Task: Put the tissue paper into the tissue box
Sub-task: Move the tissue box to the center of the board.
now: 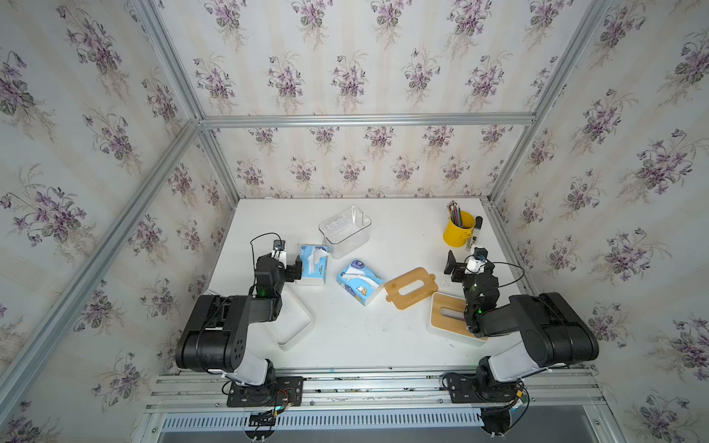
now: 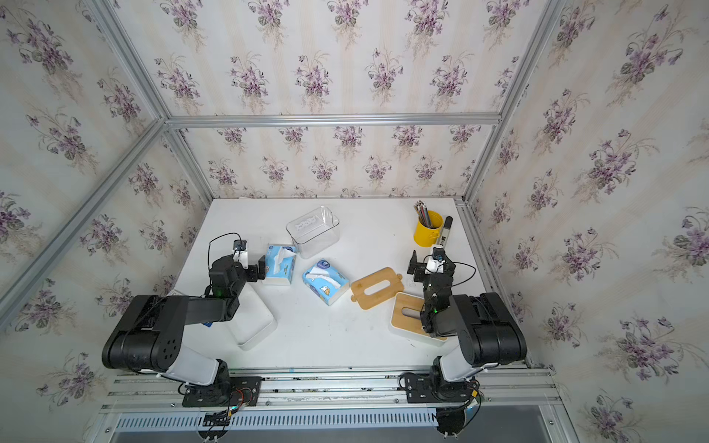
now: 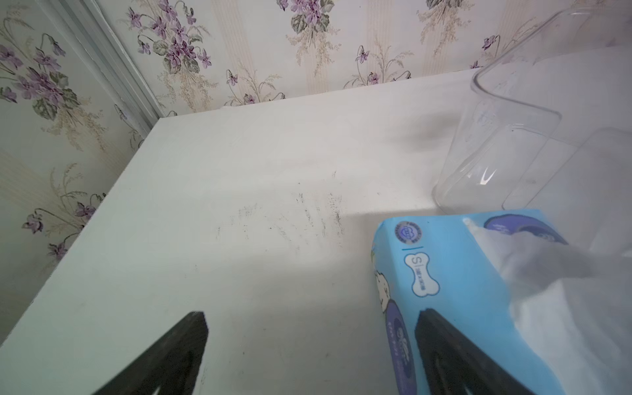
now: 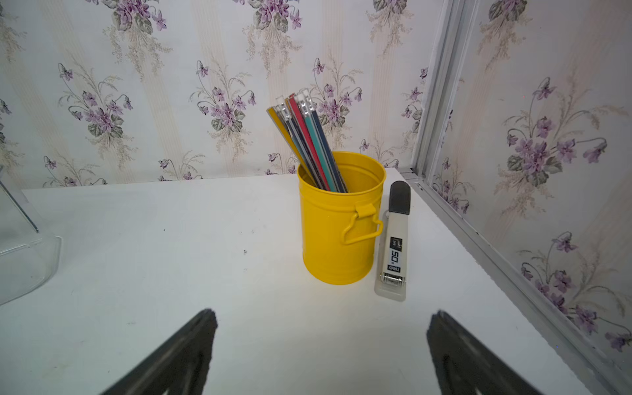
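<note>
Left gripper (image 3: 311,313): released, grasping nothing. Tissue pack (image 3: 444,273) just outside one jaw, not between. Second pack (image 1: 360,282) farther off that side. Right gripper (image 4: 323,313): released, empty. Open box (image 1: 297,324) behind left jaws.

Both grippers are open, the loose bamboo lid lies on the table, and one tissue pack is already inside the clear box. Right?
Wrong on the pack: the clear box holds nothing. Both tissue packs lie on the table outside it, as both top views show. The left gripper and right gripper are open, and the loose bamboo lid lies on the table.
</note>
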Tool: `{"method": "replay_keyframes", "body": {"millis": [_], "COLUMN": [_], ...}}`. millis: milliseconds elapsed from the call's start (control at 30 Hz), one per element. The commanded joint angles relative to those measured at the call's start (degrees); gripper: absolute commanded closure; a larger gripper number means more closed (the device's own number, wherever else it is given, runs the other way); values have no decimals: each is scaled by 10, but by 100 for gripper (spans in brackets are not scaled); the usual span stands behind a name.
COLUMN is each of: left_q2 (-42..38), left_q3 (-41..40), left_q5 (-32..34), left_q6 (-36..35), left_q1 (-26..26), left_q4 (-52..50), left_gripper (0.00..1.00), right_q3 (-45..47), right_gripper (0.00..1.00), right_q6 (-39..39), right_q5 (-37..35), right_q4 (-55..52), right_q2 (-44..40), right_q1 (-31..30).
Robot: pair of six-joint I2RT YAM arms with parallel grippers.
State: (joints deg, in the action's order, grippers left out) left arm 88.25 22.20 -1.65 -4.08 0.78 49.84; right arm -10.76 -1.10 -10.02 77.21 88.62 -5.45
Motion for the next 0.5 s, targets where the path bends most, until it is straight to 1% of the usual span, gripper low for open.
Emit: {"method": "replay_keyframes", "body": {"millis": [0,467], "left_q2": [0,0], "left_q3": [0,3], "left_q5": [-2,-2], "left_q6": [-5,-5], "left_q1": [0,0], "left_q4": [11,8], "left_gripper": [1,1], "right_q3": [-2,-3], "right_gripper": [0,0], "right_q6": [3,4], "right_q5": [1,0], "right_q4": [10,9], "right_q2": [0,0], "right_q1": [-1,-1]}}
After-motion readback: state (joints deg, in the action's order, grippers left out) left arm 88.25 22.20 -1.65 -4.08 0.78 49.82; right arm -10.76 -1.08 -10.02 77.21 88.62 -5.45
